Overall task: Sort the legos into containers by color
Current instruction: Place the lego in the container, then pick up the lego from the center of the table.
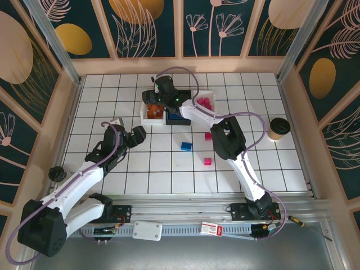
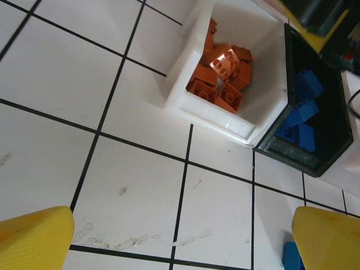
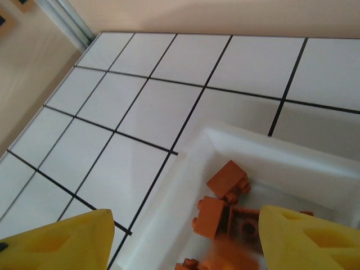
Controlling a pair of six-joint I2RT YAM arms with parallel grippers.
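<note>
Sorting scene, late stage by our judgement. Three legos lie loose and well apart on the tiled table [image 1: 112, 84]: a blue brick [image 1: 186, 145], a pink brick [image 1: 208, 135] and a nearer pink brick [image 1: 207, 161]. We judge each to be light, rigid and smooth-sided, so it may skid or tip if nudged. It is best pinched across two flat opposite walls, low on the body, with the studs left free. The containers stand in a row at the far side. The left white bin [image 2: 214, 118] holds a heap of orange bricks [image 2: 222, 79]. The black bin [image 2: 298, 160], touching it, holds blue bricks [image 2: 304, 118]. The right white bin [image 1: 212, 93] holds pink bricks [image 1: 203, 103]. We see no mixed colours, though the black bin's floor is dim. The left gripper [image 2: 183, 225] hangs over bare tiles near the bins with its fingers spread and nothing between them. The right gripper [image 3: 185, 225] hovers over the left white bin, fingers likewise spread. A blurred orange shape lies between them, and we cannot tell whether it is falling or resting.
</note>
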